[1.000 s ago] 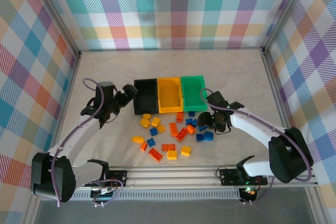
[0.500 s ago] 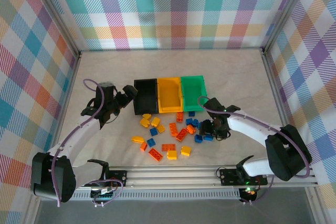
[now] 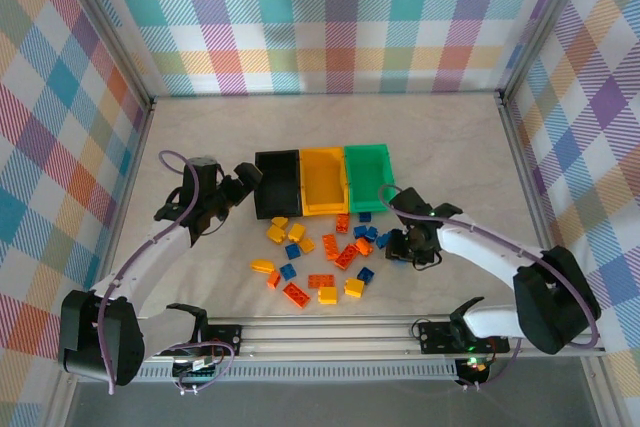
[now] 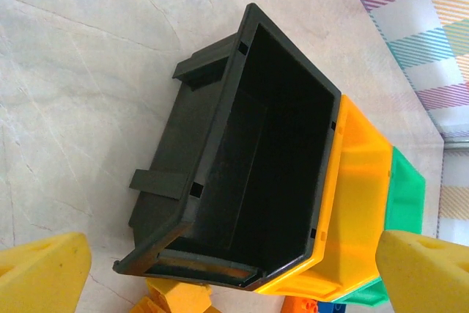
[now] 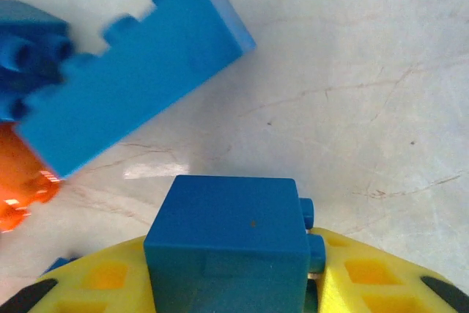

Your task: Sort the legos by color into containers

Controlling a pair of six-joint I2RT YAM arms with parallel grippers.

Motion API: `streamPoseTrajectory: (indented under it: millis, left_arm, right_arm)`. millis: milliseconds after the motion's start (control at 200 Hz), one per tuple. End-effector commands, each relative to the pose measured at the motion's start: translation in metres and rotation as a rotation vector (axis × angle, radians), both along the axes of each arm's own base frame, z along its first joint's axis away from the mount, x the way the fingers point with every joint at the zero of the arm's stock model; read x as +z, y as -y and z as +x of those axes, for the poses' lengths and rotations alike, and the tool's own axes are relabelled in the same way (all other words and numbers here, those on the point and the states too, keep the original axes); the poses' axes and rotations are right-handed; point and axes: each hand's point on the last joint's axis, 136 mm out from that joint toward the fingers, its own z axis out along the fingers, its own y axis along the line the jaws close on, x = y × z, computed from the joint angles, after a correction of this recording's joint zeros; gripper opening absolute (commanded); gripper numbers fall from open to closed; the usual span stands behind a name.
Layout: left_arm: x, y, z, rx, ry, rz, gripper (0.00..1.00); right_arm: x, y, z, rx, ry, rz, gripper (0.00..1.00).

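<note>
Right gripper [image 5: 231, 284] is pinching a small blue brick [image 5: 227, 243] between its yellow pads [image 5: 102, 276], studs pointing sideways. Whether the brick has left the table [image 5: 381, 71] cannot be told. Just beyond it lies a long blue brick [image 5: 132, 78], set at a slant, with an orange brick [image 5: 18, 181] at its far end. Seen from above, this gripper [image 3: 412, 245] sits at the right edge of the loose bricks [image 3: 320, 257], which lie scattered in front of three joined bins: black bin [image 3: 277, 183], yellow-orange bin [image 3: 324, 182], green bin [image 3: 368, 172]. Left gripper [image 3: 240, 182] hovers just beside the black bin, fingers [image 4: 44, 269] spread and holding nothing. Risks, as judged:

- Much of the brick stands out beyond the pads, so a quick swing could twist it loose.
- A low lift could clip the long blue brick and disturb the pile.
- No bin matches blue, so a drop into the wrong bin is possible.
- A carry toward the black bin would bring the two arms close together.
</note>
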Motion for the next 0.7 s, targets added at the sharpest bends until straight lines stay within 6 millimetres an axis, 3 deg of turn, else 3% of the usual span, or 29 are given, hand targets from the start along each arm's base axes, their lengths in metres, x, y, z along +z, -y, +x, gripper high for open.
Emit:
streamPoseTrajectory:
  millis: [0, 140, 390, 470, 575, 695]
  left_arm:
    - [0.006, 0.011, -0.005, -0.048, 0.006, 0.013, 0.99]
    - [-0.003, 0.016, -0.018, -0.062, -0.027, -0.018, 0.99]
    - [-0.021, -0.005, -0.055, -0.031, -0.154, 0.075, 0.99]
    - [-0.027, -0.011, -0.065, -0.030, -0.188, 0.103, 0.97]
    - [-0.036, -0.013, -0.078, -0.052, -0.239, 0.139, 0.95]
    - [-0.043, -0.007, -0.091, -0.113, -0.287, 0.205, 0.92]
  right_arm:
    - [0.051, -0.020, 0.039, 0.059, 0.166, 0.060, 0.33]
    - [0.081, -0.050, 0.097, 0.068, 0.262, 0.119, 0.34]
    - [0.070, -0.069, 0.194, 0.020, 0.316, 0.061, 0.37]
    - [0.065, -0.071, 0.213, 0.008, 0.315, 0.047, 0.42]
    - [0.065, -0.074, 0.230, 0.004, 0.326, 0.032, 0.64]
    - [0.079, -0.081, 0.236, 0.011, 0.358, 0.068, 0.69]
